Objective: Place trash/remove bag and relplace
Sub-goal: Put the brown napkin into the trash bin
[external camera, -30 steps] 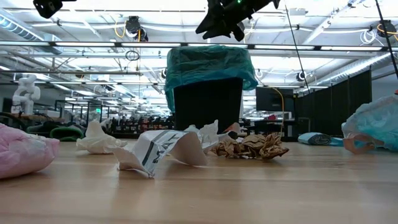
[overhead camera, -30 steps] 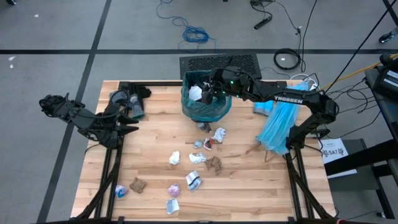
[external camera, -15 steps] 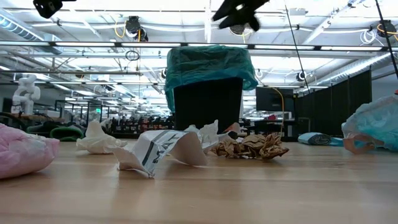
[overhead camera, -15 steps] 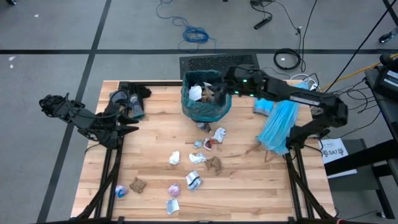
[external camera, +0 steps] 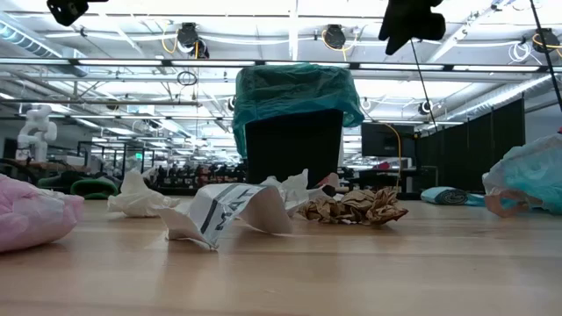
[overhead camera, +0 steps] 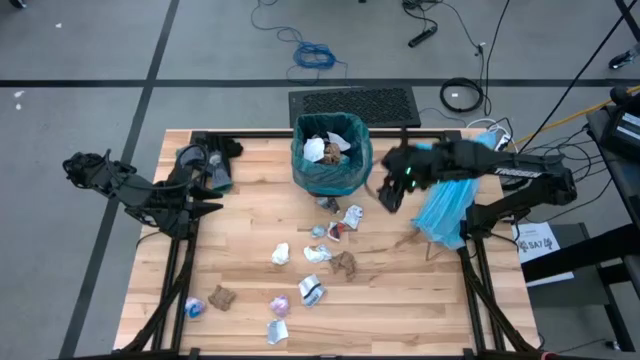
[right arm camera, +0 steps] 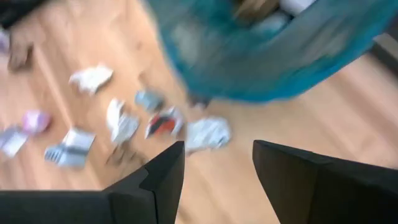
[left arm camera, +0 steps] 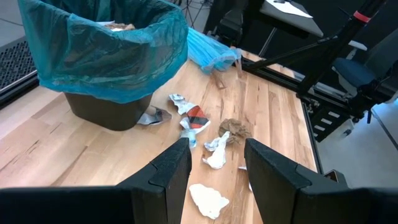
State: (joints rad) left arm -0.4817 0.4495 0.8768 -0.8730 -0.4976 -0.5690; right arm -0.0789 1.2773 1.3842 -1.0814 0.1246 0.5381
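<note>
The black bin (external camera: 294, 145) lined with the dark teal bag (overhead camera: 332, 160) stands at the table's far middle. White and brown trash (overhead camera: 318, 148) lies inside it. More trash is scattered on the wood in front of it: a white wad (overhead camera: 352, 215), a brown wad (overhead camera: 345, 263) and a printed wrapper (overhead camera: 310, 290). My right gripper (overhead camera: 388, 196) hangs open and tipped downward, high over the table just right of the bin, with nothing between its fingers (right arm camera: 158, 180). My left gripper (left arm camera: 217, 168) waits open at the table's left edge, pointing toward the bin.
A pale blue plastic bag (overhead camera: 448, 205) lies at the table's right edge under my right arm. A dark bundle (overhead camera: 205, 160) sits at the far left corner. A pink wad (external camera: 31, 215) and other scraps lie toward the near edge. Bare wood lies on the near right.
My right gripper has drawn back from over the bin toward the table's right and near side, staying high, and has tipped to point more steeply down. It stays open. The bin and the scraps on the table have not moved.
</note>
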